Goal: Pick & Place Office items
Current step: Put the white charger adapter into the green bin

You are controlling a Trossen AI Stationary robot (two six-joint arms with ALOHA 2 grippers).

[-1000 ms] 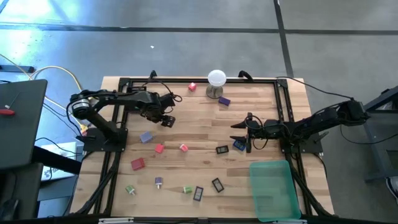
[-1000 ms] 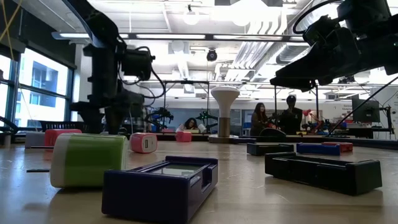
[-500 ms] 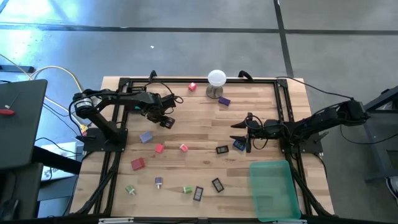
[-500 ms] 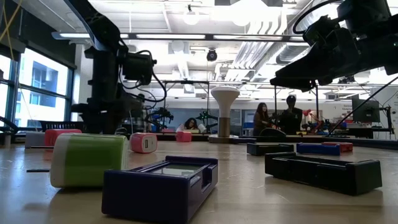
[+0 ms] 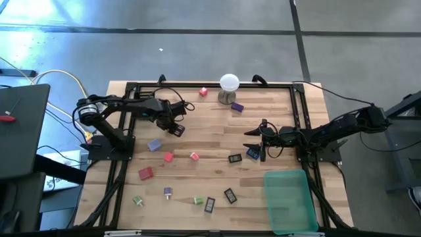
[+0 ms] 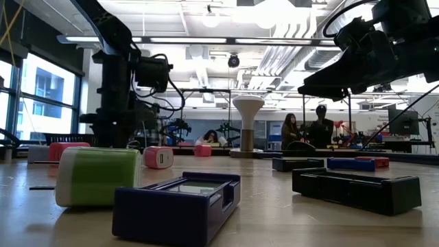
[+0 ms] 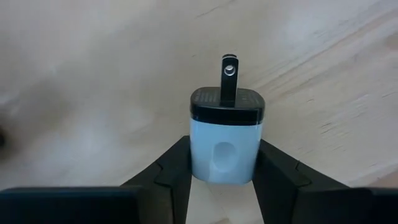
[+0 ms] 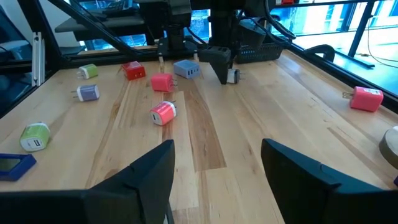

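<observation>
While people sit beyond the wooden table (image 5: 210,125), left end effector (image 7: 222,163) pinching white charger (image 7: 225,140), right end effector (image 8: 217,168) spread.

The left arm extends from its base at the table's left edge toward the centre, elbow bent, with the left gripper (image 5: 176,128) at its tip; both fingers (image 7: 177,165) press against the sides of a small white charger block with a black cap (image 7: 225,142), which protrudes forward from between them. The right arm reaches in from the table's right edge, low and nearly straight. The right gripper (image 5: 256,139) is at its tip, fingers (image 8: 152,168) spread apart with nothing between them.
</observation>
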